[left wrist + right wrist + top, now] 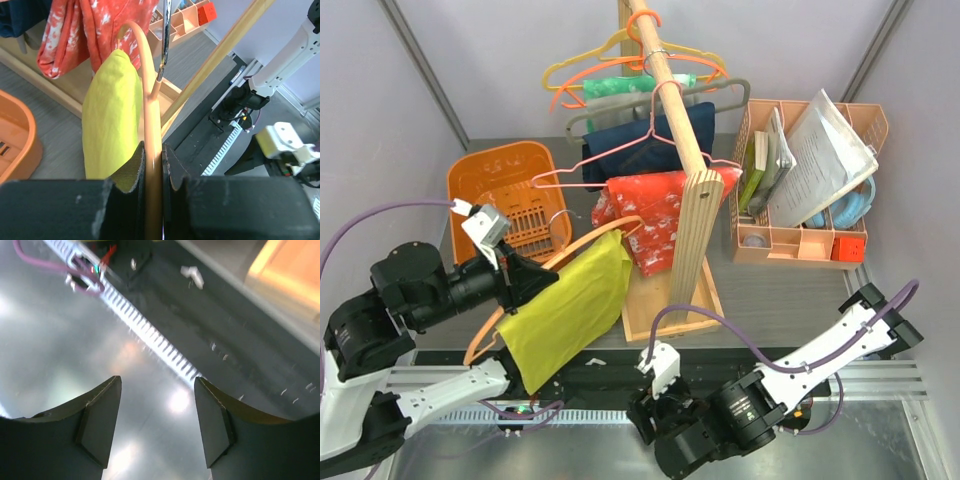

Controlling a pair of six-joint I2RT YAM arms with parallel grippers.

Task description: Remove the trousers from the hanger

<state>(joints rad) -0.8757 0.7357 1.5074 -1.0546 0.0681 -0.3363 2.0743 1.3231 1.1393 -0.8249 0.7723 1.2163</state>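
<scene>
The yellow-green trousers (568,307) hang folded over the peach hanger (582,243), held off the rack at front left. My left gripper (525,280) is shut on the hanger's arm. In the left wrist view the peach hanger bar (150,115) runs up between my shut left gripper (154,165), with the trousers (107,125) draped to its left. My right gripper (157,425) is open and empty, pointing down at the shiny metal base near the table's front; it sits low in the top view (650,420).
A wooden rack (692,215) carries other hangers with a red patterned cloth (650,215) and a navy garment (645,140). An orange basket (505,190) stands at left. A peach organiser (805,190) with papers stands at right.
</scene>
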